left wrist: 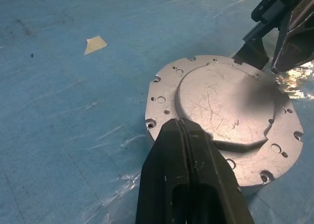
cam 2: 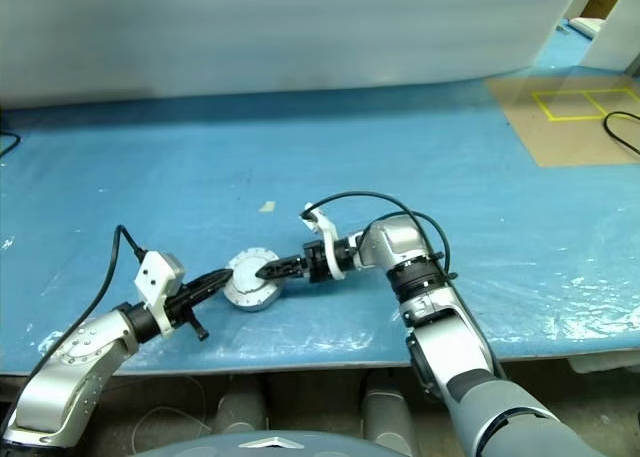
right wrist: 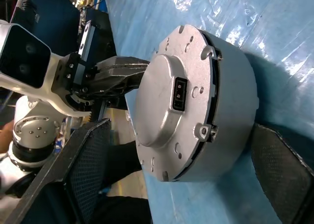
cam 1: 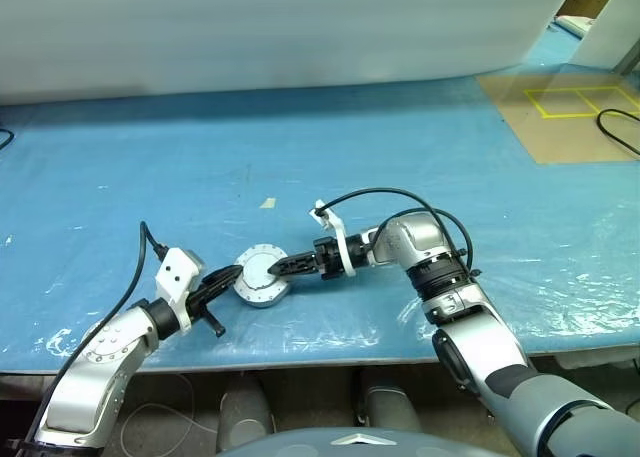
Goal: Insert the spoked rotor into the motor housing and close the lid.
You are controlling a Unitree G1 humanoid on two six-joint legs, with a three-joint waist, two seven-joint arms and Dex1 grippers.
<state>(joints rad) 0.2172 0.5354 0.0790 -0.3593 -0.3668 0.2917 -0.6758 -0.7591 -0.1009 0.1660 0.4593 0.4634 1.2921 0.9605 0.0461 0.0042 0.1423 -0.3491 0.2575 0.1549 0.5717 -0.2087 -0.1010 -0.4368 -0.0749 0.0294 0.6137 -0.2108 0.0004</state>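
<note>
As lid [cam 1: 262, 273] covers: housing interior hidden.

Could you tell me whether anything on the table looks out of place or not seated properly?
A narrow dark gap runs round between the lid and the motor housing in the right wrist view; I cannot tell whether it is fully seated. A small pale scrap lies loose on the blue table nearby.

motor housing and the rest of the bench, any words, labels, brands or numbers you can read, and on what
None can be read.
The motor housing and its lid bear only screw holes, scratches and a small connector socket.
The yellow outlines on the brown mat are bare rectangles, no text.
</note>
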